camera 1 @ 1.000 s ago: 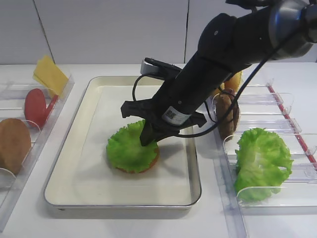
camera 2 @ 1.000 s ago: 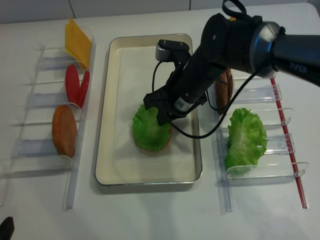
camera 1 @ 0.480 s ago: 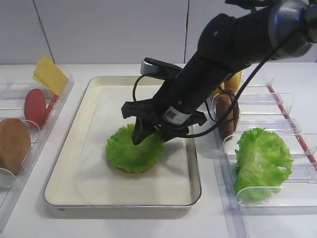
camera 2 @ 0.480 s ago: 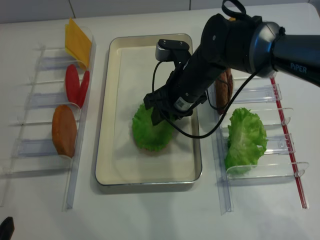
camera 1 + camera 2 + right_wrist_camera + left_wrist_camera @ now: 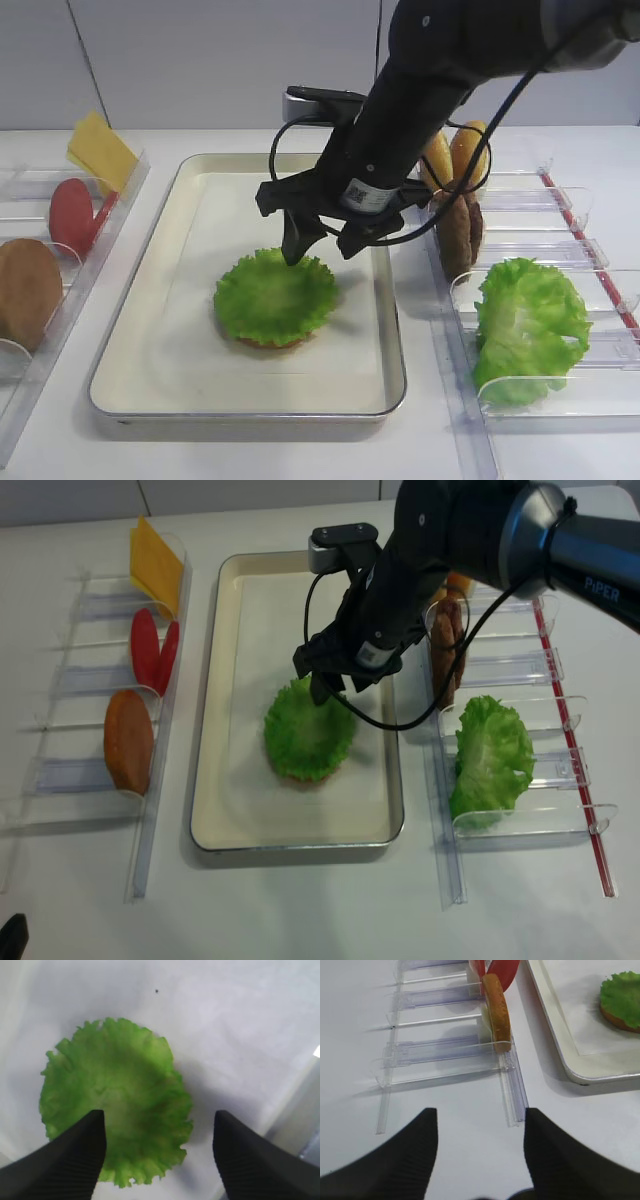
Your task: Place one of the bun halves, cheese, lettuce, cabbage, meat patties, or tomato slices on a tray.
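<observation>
now the right gripper [image 5: 322, 243] hangs spread and empty just above the lettuce [image 5: 275, 298], which lies flat on the tray [image 5: 170, 330].

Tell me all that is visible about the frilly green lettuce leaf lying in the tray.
The lettuce is a flat, round, bright-green leaf with a ruffled edge; it looks artificial. It lies face-up on a bun half, whose brown rim peeks out beneath it, in the lined tray. The right gripper hovers just above it with jaws open, apparently not touching it.
</observation>
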Available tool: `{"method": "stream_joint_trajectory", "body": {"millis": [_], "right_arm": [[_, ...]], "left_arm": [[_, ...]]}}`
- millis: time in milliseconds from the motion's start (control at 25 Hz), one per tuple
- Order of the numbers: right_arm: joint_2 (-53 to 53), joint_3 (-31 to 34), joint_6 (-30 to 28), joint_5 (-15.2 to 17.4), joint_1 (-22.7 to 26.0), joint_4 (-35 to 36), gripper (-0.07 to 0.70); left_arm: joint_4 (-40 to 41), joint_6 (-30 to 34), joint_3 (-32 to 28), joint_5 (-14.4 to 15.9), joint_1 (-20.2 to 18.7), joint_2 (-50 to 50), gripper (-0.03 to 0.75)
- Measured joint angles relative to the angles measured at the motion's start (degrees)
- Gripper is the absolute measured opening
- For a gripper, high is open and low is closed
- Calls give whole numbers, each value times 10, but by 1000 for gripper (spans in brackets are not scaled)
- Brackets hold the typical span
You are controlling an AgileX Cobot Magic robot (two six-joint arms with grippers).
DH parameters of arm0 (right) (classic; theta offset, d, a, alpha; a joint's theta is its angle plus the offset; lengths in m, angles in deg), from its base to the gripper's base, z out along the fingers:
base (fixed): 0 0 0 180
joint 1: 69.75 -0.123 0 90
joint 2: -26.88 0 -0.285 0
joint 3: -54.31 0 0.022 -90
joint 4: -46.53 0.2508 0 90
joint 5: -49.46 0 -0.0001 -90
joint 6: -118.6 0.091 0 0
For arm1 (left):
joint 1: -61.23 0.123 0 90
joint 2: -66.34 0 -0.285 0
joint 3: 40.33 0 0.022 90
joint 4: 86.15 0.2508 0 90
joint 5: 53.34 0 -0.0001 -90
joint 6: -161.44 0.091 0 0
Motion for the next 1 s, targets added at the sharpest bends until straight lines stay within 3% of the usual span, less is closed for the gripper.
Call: {"method": "stream_joint_trajectory", "body": {"millis": [440,640,1000], "right_arm": [[0,-120,69,179,0,-69,486],[-5,-152,89,192,0,-77,486],[-98,-135,104,197,0,-79,486]], "left_arm": [[0,0,0,0,0,0,357],[0,0,0,0,0,0,357],[0,0,0,0,0,0,357]]}}
